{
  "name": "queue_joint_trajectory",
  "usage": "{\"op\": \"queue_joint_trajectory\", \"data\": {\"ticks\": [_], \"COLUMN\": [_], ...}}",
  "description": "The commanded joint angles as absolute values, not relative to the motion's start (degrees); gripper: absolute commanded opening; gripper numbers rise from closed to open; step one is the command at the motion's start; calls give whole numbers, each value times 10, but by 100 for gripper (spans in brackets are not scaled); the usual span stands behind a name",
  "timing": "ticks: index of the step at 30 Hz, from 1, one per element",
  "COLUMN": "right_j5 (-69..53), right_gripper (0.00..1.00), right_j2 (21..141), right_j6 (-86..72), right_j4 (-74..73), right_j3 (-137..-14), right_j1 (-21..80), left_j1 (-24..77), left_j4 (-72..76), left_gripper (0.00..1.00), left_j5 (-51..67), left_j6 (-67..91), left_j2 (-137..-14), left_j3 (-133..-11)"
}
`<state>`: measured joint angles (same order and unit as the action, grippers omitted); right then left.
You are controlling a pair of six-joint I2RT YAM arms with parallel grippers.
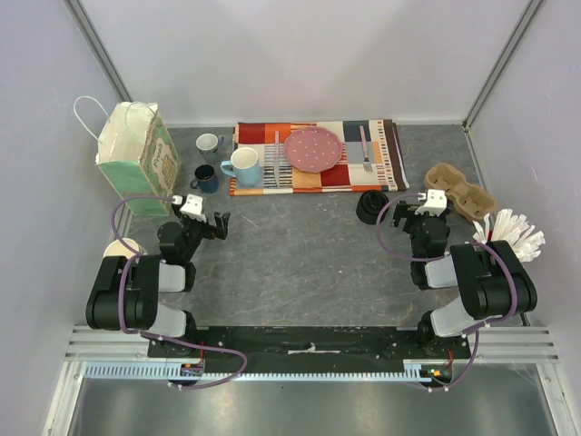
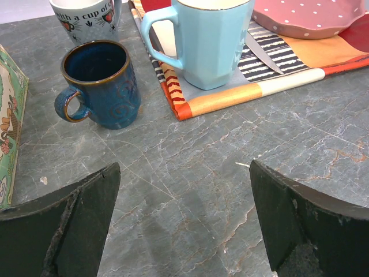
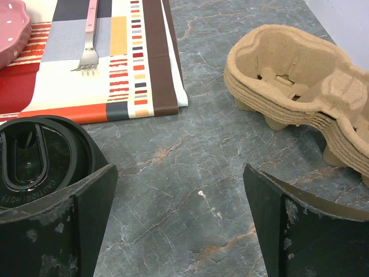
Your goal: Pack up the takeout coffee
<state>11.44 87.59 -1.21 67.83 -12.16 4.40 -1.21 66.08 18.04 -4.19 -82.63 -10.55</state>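
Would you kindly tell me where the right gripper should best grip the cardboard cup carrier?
Likely the outer rim of the cardboard cup carrier, pinched from above by the open right gripper: it lies flat, pockets up, so that thin wall stands exposed.

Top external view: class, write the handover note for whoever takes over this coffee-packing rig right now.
Left gripper: open, empty, short of the navy mug.
Right gripper: open, empty, between the black lids and the stacked pulp cup carriers.
Cream paper cup: beside the left arm, half hidden; a second is not visible.
Done: nothing packed. Left: probably lids onto cups, cups into a carrier.
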Motion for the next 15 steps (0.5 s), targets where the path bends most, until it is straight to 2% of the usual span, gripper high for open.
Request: {"op": "queue_joint_trajectory", "data": {"ticks": [1,5,8,15], "right_j5": [112,103,81,81], "right_gripper": [98,98,98,98], "right_j2": [872,866,828,728], "right_j6": [-13,-8,-4,-12], "right_j4": [684,683,630,482], "right_j3": [-134,-134,-147,-185], "right_j1": [46,46,47,48], "left_j1": [-15,-15,-14,-15], "left_j4": [679,676,677,447], "left_gripper": [100,100,98,98], "left_j5": [179,180,179,185], "left_j6": [-29,-29,-29,-31], "left_j2": [-827,-826,-823,-782], "left_j3": [-117,-118,-115,-226]}}
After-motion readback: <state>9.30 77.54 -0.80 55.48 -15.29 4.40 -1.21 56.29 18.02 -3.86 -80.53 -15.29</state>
